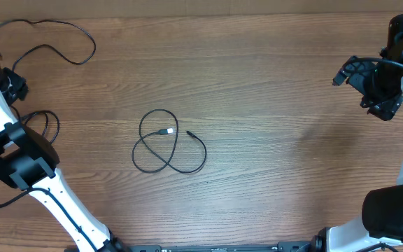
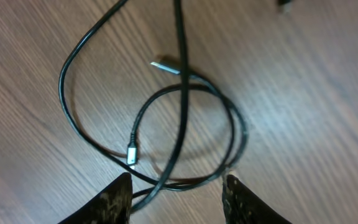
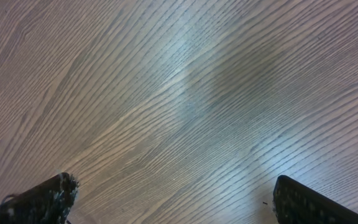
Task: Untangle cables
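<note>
One thin black cable (image 1: 140,136) lies in a loose crossed loop at the table's middle, with a silver-tipped plug (image 1: 165,131) inside the loop. Another black cable (image 1: 93,47) trails at the far left corner. In the left wrist view, overlapping cable strands (image 2: 180,68) with two silver-tipped plugs (image 2: 165,65) (image 2: 131,155) lie on the wood. My left gripper (image 2: 178,198) is partly open well above them, and strands cross between its fingertips. My right gripper (image 3: 173,199) is open and empty over bare wood; in the overhead view it (image 1: 355,73) is at the far right.
The left arm (image 1: 19,161) stands along the table's left side, with its own thicker black wires looping beside it (image 1: 56,126). The right arm (image 1: 397,210) stands at the right edge. The wooden table (image 1: 271,140) spreads between the arms.
</note>
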You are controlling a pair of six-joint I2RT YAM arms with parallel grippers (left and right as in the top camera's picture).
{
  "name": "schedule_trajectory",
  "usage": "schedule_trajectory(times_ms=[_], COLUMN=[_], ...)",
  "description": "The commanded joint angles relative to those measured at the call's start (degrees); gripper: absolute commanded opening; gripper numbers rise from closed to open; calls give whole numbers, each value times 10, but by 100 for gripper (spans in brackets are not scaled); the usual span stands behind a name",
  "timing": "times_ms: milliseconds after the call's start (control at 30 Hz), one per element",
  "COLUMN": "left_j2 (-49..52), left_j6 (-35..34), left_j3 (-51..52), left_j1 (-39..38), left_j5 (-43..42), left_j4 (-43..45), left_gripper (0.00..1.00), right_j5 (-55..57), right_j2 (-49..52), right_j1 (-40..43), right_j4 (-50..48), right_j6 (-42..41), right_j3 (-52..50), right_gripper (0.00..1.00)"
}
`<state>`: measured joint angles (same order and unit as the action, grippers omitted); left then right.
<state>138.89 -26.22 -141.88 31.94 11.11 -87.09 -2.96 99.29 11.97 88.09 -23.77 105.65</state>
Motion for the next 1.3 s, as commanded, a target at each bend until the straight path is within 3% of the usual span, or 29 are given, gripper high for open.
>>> schedule_trajectory(times_ms=[0,67,300,367,433,567,633,667,767,800,1267], left_j2=[1,2,3,5,5,5,5,5,5,5,5], left_j6=[5,5,9,9,9,9,9,9,9,9,9], left_j3=[37,43,45,47,52,70,80,86,87,87,138], left_j1=[10,13,15,15,15,15,15,15,15,15,14], left_j5=[24,12,-17,-18,-18,-22,-22,-22,-22,-22,-22], left_j4=[15,23,36,36,38,45,51,57,68,71,156], left_gripper=[36,24,23,25,36,36,42,40,9,4,4], right_j5=[3,3,3,3,3,3,3,3,3,3,3], right_j2=[0,0,0,0,0,0,0,0,0,0,0], right_j1=[0,0,0,0,0,0,0,0,0,0,0], right_j4=[-2,-2,-2,-2,-2,-2,-2,-2,-2,-2,-2], right_j6=[0,0,0,0,0,0,0,0,0,0,0], right_j3=[0,0,0,0,0,0,0,0,0,0,0], right_gripper=[100,100,100,100,100,100,100,100,100,100,100])
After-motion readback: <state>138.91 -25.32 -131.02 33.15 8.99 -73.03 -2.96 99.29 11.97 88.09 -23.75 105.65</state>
